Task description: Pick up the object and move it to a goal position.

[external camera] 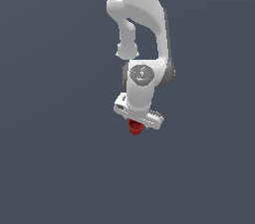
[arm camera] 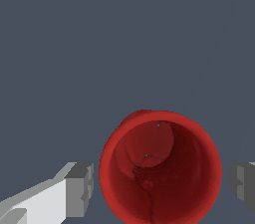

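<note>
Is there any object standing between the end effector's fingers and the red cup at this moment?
No, nothing visible does. In the wrist view the red cup sits between the two fingers of the end effector, with only bare gaps on each side. The jaws are open and not touching it.

We count one arm (external camera: 142, 29), ending in one gripper (arm camera: 159, 183) with two fingers (arm camera: 79, 188). We see one red cup (arm camera: 160, 166), low and right of centre in the wrist frame. We count nothing else on the grey ground.
</note>
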